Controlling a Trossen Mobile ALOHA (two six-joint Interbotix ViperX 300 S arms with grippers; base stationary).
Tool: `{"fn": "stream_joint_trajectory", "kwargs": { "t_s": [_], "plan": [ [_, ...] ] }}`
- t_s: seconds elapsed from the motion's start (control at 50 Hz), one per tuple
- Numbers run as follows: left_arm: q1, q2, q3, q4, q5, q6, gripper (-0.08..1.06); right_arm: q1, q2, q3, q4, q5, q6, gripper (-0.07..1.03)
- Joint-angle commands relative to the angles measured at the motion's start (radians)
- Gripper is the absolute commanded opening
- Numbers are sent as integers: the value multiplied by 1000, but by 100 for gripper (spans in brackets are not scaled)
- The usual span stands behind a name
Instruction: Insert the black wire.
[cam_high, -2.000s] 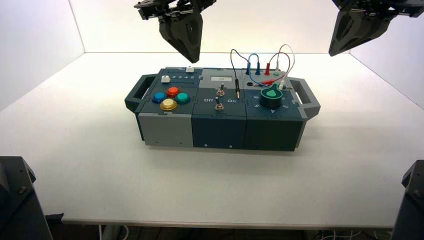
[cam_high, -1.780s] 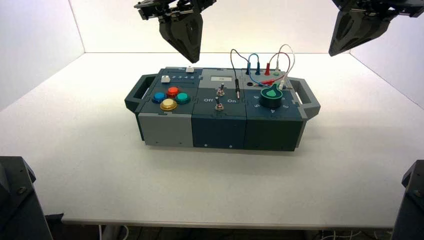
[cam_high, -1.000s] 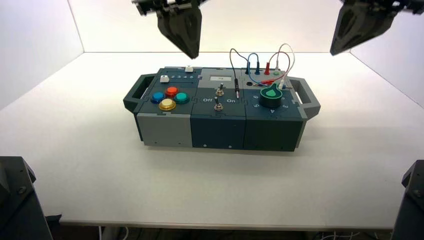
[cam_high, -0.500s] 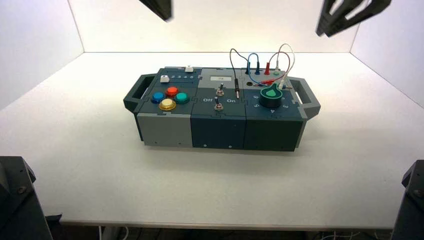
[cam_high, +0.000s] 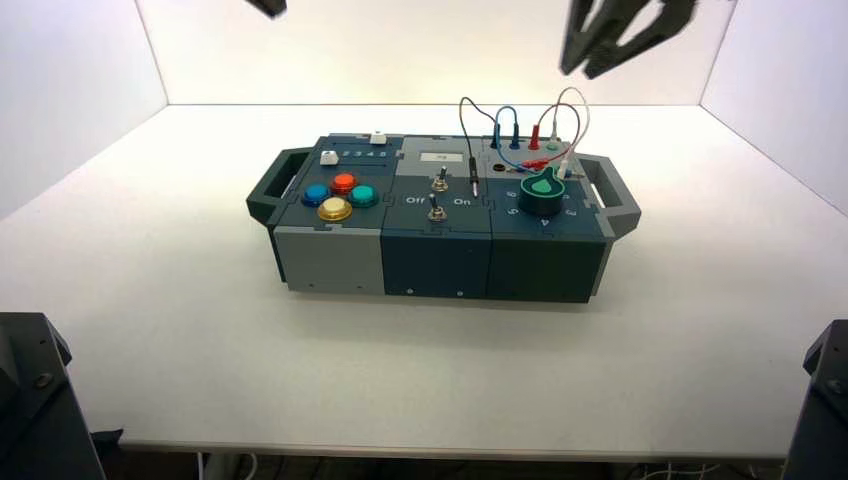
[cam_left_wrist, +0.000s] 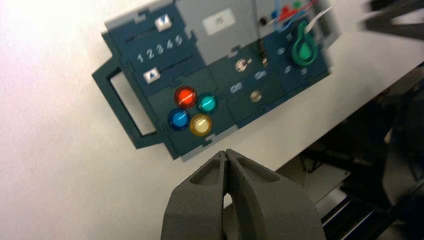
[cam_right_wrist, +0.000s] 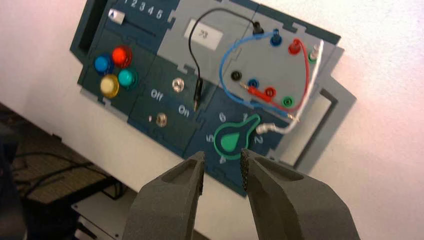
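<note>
Black wire (cam_right_wrist: 192, 50) — free plug (cam_right_wrist: 198, 90) points toward box's (cam_high: 437, 264) front.

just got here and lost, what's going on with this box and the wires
The right pincer, open and empty, hovers above the box. The black wire has one end plugged in; its other plug lies loose near "On". The left pincer is shut, off to the box's left.

The box (cam_right_wrist: 165, 102) shows 1–6, "Off", "On"; display (cam_right_wrist: 203, 34) "73".
</note>
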Motion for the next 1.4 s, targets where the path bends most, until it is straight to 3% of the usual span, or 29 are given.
{"fn": "stream_joint_trajectory", "kwargs": {
  "t_s": [0.02, 0.14, 0.28, 0.48, 0.88, 1.08, 1.4],
  "plan": [
    [3, -78, 11, -28, -29, -15, -3, 23, 38, -51, 9, -21, 9, 41],
    [3, -137, 52, -55, -75, -28, -3, 63, 104, -77, 9, -52, 35, 43],
    [3, -178, 100, -61, -120, -37, -3, 98, 163, -92, 11, -84, 54, 43],
    [3, -186, 123, -61, -123, -46, -3, 130, 250, -104, 32, -107, 54, 43],
    [3, -219, 146, -72, -123, -52, -3, 132, 360, -149, 29, -146, 46, 43],
    [3, -236, 144, -124, -66, -8, -3, 132, 411, -186, 25, -149, 43, 43],
    [3, -245, 150, -126, -60, 5, -3, 132, 457, -215, 9, -166, 41, 43]
  ]
}}
